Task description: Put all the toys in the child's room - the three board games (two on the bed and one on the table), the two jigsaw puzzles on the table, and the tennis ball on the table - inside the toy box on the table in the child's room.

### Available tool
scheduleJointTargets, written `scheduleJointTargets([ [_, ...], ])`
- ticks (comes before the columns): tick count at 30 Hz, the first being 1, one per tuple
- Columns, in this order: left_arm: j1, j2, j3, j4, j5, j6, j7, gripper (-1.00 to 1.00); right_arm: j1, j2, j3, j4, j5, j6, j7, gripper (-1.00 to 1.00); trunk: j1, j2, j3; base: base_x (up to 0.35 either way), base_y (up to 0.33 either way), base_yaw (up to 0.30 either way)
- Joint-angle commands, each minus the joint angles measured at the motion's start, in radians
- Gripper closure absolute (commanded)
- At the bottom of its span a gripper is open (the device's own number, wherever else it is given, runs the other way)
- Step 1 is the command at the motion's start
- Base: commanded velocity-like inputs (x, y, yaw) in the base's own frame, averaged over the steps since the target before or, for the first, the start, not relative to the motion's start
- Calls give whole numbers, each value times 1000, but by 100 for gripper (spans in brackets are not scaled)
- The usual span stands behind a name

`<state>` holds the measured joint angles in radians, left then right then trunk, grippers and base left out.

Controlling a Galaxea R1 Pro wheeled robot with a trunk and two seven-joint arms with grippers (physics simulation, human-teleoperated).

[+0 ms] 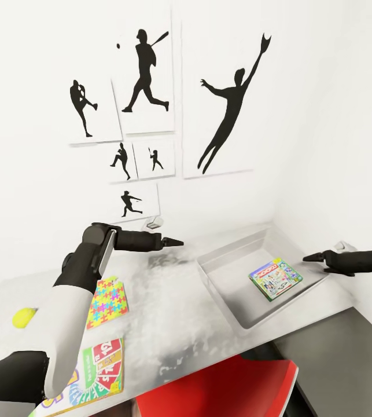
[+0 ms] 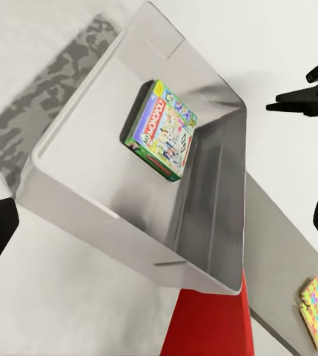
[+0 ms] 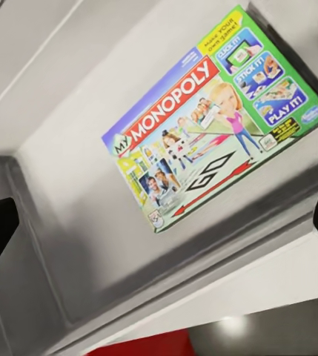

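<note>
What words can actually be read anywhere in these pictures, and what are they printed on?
"MY MONOPOLY": title on the game box lying in the grey bin.
"MAKE YOUR OWN GAME!", "CLICK IT!", "STICK IT!", "PLAY IT!": green side panel of that same box.
Small logo and fine print at that box's corner: too small to read.
Board game box on the desk: lettering partly hidden and blurred, not readable.
Wall posters: silhouettes, no text.
</note>
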<state>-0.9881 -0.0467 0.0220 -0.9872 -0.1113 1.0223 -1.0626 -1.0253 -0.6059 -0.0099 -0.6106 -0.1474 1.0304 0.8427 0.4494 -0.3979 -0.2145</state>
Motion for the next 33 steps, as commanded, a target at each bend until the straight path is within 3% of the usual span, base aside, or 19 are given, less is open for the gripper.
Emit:
scheduleJointTargets([
  [1, -1, -1, 2, -1, -10, 5, -8, -100, -1, 0, -1, 0, -5, 7, -10, -100, 1, -2, -2, 0, 0, 0],
  [33, 0, -1, 1, -1, -11, 5, 0, -100, -1, 7, -3, 16, -6, 17, -153, -100, 1, -2, -2, 0, 0, 0],
])
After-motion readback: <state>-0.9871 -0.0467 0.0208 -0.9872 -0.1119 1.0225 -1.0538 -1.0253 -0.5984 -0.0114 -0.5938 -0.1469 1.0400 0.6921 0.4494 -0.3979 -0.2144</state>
